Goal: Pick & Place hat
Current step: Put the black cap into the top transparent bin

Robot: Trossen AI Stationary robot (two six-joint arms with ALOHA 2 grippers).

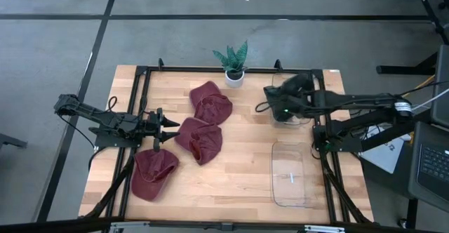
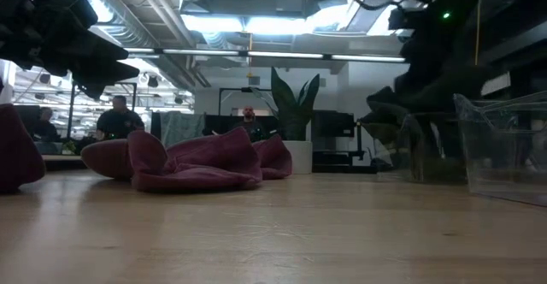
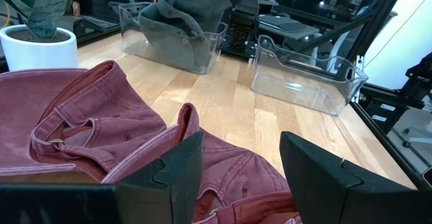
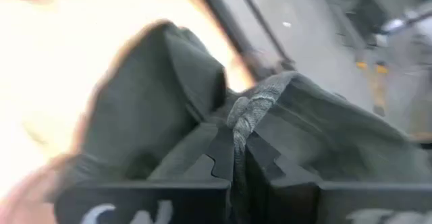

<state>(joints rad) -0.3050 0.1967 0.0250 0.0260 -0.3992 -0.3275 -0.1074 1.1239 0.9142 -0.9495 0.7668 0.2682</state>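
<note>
Fingers of the left gripper point(image 1: 173, 124) stand apart at nine o'clock beside the middle maroon cloth hat point(image 1: 200, 140), while at two o'clock the right gripper point(image 1: 278, 111) pinches a dark grey-green cloth hat point(image 4: 283, 126) over a clear plastic bin point(image 3: 177, 40).

three red hats point(image 1: 198, 141), one green hat point(image 1: 295, 87) — two bins point(image 1: 292, 174)

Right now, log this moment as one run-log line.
left gripper: open, above middle maroon hat | right gripper: shut on green hat at far bin | near bin: empty
</note>
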